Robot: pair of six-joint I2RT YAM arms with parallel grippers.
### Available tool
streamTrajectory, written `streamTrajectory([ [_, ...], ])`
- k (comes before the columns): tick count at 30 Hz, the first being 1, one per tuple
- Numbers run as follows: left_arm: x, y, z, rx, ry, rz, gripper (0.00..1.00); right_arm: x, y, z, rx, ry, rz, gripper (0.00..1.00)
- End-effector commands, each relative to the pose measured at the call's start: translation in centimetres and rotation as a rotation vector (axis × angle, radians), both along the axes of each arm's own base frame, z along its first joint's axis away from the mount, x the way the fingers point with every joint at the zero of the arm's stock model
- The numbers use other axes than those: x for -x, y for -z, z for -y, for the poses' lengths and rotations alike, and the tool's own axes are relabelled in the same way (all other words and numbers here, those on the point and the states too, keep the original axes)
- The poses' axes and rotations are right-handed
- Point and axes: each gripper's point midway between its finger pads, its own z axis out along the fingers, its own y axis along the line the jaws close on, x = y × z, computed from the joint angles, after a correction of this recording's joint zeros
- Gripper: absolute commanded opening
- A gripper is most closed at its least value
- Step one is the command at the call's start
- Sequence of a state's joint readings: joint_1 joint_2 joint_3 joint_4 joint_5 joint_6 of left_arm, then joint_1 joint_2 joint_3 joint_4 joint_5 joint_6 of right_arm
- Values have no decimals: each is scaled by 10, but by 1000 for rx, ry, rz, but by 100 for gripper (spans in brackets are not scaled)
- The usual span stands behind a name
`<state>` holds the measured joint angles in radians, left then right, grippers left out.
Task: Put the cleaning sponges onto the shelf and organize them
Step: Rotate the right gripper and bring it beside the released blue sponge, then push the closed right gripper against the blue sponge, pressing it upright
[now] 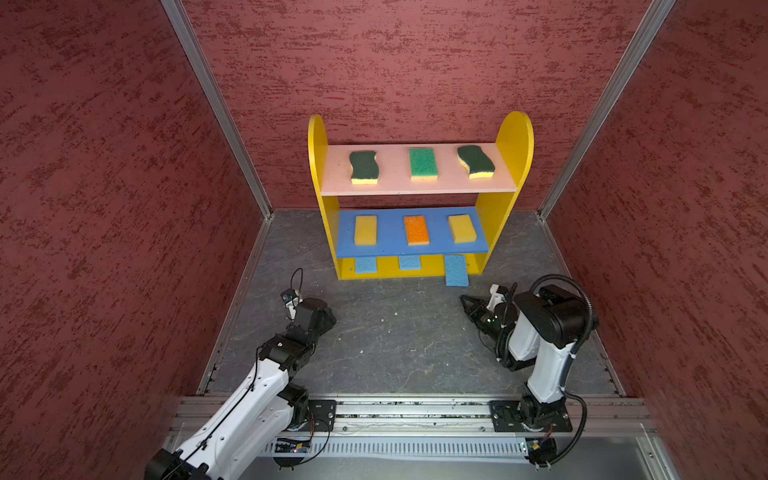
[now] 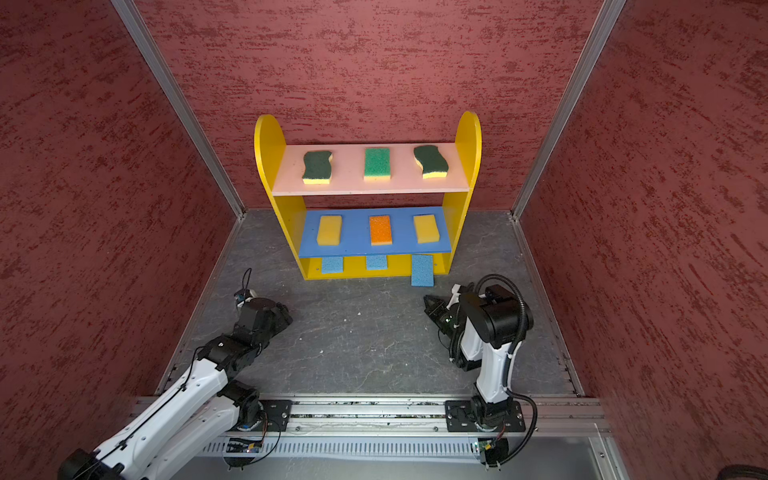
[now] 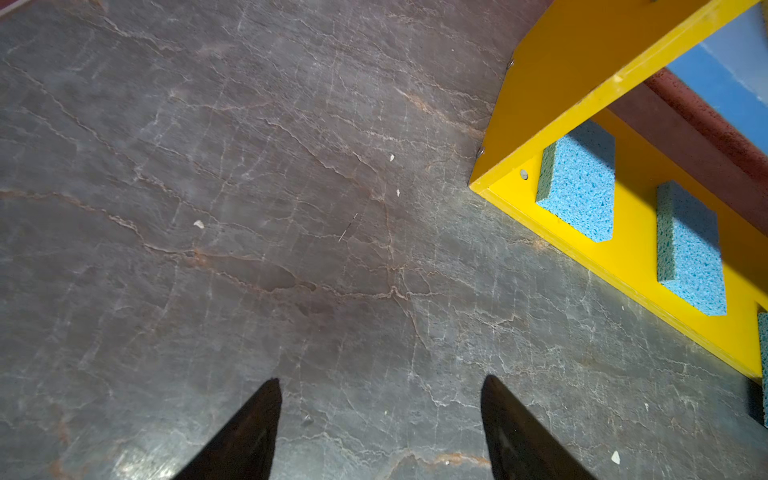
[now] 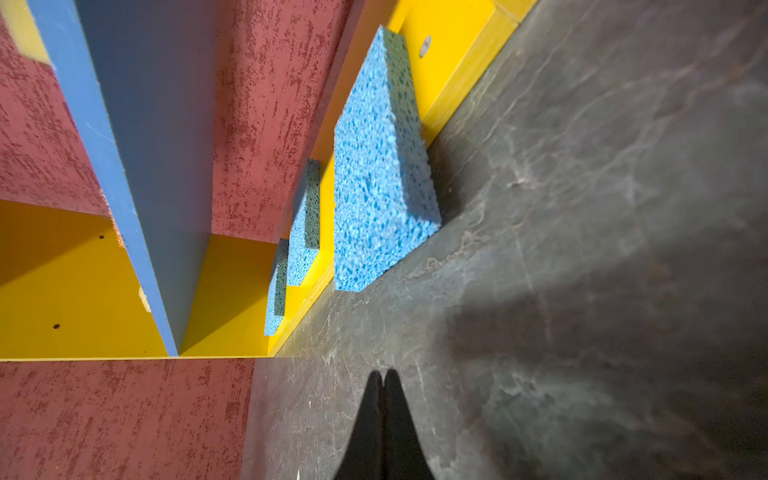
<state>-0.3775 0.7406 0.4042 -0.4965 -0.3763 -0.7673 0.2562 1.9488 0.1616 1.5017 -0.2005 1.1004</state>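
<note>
The shelf stands against the back wall. On its pink top board lie a dark-green wavy sponge, a bright green one and another dark-green wavy one. The blue middle board carries a yellow sponge, an orange one and a yellow one. Two blue sponges lie on the yellow bottom board. A third blue sponge hangs over that board's front edge onto the floor. My left gripper is open over bare floor. My right gripper is shut and empty, just short of the third blue sponge.
Red textured walls close in the left, back and right, with aluminium posts at the back corners. The floor is dark grey slate. A metal rail along the front carries both arm bases.
</note>
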Motion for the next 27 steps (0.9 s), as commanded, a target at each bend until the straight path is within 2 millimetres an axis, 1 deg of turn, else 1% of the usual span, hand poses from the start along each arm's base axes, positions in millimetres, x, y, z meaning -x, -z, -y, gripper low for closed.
streamTrajectory([
  [1,-6,-9,1,5,-16,34,76,10,25,5,-4,13,-93,0],
  [10,-9,-4,4,8,-24,17,76,3,24,4,-55,40,-122,0],
  [18,-10,-4,6,6,-26,16,76,-7,16,-2,-170,52,-141,0],
  [25,-10,-5,6,9,-30,17,76,-4,17,2,-260,98,-168,0],
  [27,-10,-5,6,8,-31,19,76,-6,12,-1,-325,98,-154,0],
])
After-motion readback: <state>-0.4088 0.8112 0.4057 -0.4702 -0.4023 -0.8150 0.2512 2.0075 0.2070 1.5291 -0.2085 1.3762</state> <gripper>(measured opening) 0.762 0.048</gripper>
